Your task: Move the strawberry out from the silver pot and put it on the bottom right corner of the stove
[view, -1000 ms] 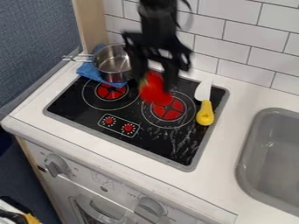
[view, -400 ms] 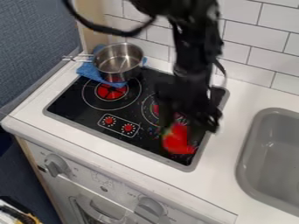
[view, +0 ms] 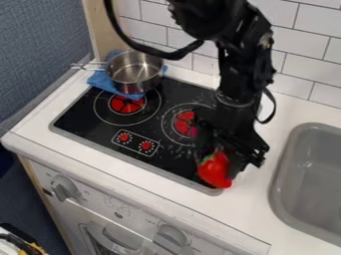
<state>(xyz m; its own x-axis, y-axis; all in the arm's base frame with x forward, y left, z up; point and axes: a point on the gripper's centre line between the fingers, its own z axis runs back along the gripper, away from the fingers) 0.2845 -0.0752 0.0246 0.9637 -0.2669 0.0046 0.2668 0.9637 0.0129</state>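
Observation:
The gripper (view: 220,158) is low over the bottom right corner of the black stove (view: 100,127), shut on the red strawberry (view: 214,171). The strawberry's green top points up and to the left, and its lower end is by the stove's corner; whether it touches the surface I cannot tell. The silver pot (view: 135,71) stands at the stove's back left, partly on a blue cloth, with its inside bare.
The blue cloth (view: 101,81) lies under and beside the pot, whose handle points left. A grey sink (view: 309,174) is set in the counter at the right. A tiled wall (view: 293,55) rises behind the stove.
The gripper has carried the strawberry from near the pot, across the stove, toward the front right. Over the last moment it shifted a little further right and down. The arm now covers the yellow-handled knife.

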